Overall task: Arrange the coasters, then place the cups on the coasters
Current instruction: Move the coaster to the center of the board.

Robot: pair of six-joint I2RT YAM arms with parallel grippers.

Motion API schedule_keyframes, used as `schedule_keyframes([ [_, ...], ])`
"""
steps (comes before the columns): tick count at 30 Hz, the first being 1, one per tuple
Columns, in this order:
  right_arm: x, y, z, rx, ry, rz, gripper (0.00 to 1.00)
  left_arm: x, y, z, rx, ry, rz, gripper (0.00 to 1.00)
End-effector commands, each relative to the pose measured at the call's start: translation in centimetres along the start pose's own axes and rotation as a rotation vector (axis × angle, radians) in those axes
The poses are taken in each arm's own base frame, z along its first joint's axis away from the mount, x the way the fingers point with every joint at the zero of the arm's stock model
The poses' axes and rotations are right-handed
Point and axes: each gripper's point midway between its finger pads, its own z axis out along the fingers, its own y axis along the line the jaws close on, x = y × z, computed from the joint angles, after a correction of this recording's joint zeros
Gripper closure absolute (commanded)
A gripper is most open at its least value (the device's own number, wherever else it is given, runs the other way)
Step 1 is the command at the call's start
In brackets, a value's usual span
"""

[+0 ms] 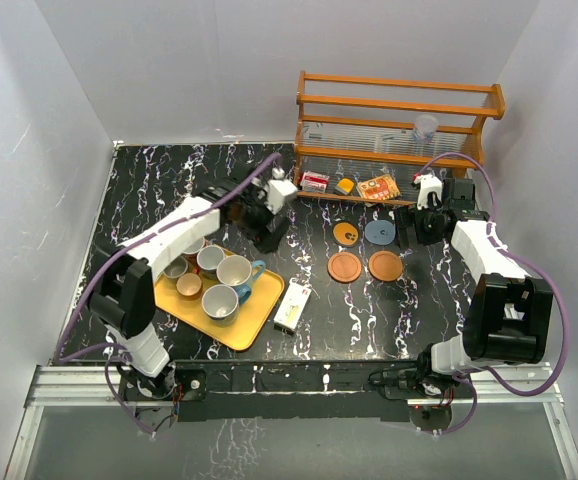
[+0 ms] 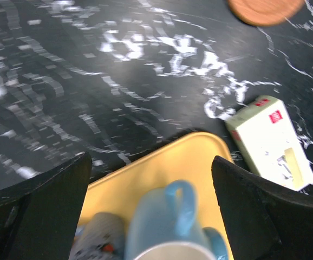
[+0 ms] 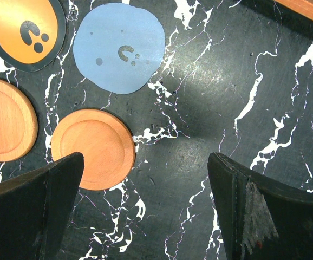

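The top external camera sits high above and behind the arm bases at the near edge of the desk, looking steeply down from afar, so the whole desk fits in, up to the wooden rack at its far edge. The left wrist camera looks down at close range through the left gripper onto a corner of the yellow tray, a light blue cup and a white box, which the top view shows toward the desk's near left. The right wrist camera faces almost straight down, close, through the right gripper at four coasters, which the top view shows right of the desk's middle.
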Motion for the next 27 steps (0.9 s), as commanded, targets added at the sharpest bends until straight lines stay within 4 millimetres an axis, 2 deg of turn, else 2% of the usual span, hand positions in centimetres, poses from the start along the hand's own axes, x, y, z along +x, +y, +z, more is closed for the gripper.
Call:
schedule_keyframes([
  [1,-2.1,-0.5,-0.6,0.015,-0.063,-0.022,0.02,-2.3,6.0,-5.9,-0.149,-0.164,-0.138,0.12],
  [4,-2.2,-0.5,-0.6,0.011,-0.063,-0.021,0.02,-0.6,10.3,-7.7,-0.23,-0.191,-0.243,0.12],
  [6,-2.2,-0.4,-0.7,0.009,-0.064,-0.022,0.02,1.5,13.1,-8.7,-0.275,-0.192,-0.319,0.12],
  [12,-2.4,-0.3,-0.9,0.004,-0.073,-0.023,0.02,7.4,18.6,-10.0,-0.364,-0.151,-0.468,0.12],
  [19,-2.6,-0.2,-1.0,-0.002,-0.079,-0.025,0.02,13.7,21.9,-8.4,-0.429,-0.031,-0.537,0.14],
  [22,-2.6,-0.1,-1.0,-0.005,-0.076,-0.024,0.02,15.6,22.6,-7.2,-0.444,0.017,-0.545,0.15],
  [27,-2.5,-0.1,-0.8,-0.011,-0.07,-0.022,0.02,17.6,23.7,-5.7,-0.456,0.071,-0.559,0.19],
])
